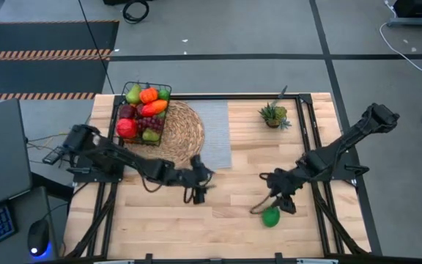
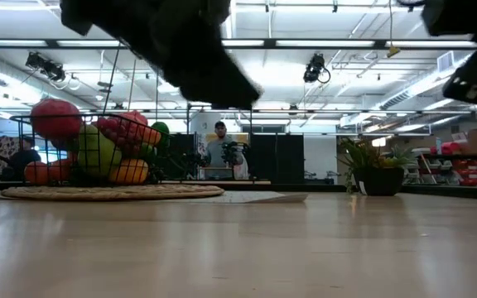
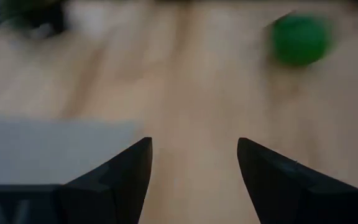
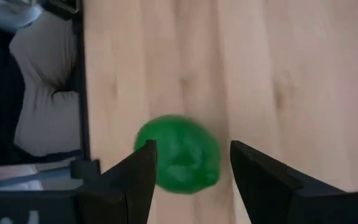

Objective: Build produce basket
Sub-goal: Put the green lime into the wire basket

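Note:
The black wire basket (image 1: 143,110) sits on the round straw mat (image 1: 182,132) near the table's far left. It holds red apples, a pear, orange and other produce (image 1: 146,103), which also shows in the low view (image 2: 98,149). One green lime (image 1: 271,216) lies on the bare wood near the table's near edge. My right gripper (image 1: 284,201) is open above the table near the lime (image 4: 179,163), apart from it. My left gripper (image 1: 198,192) is open and empty over the table's middle (image 3: 194,142); the lime (image 3: 300,38) shows far off.
A grey cloth (image 1: 215,132) lies under the mat's right side, and its edge shows by my left gripper (image 3: 42,146). A spiky potted plant (image 1: 274,114) stands far right of centre. Bare wood lies between the two arms. People stand in the room behind (image 2: 220,149).

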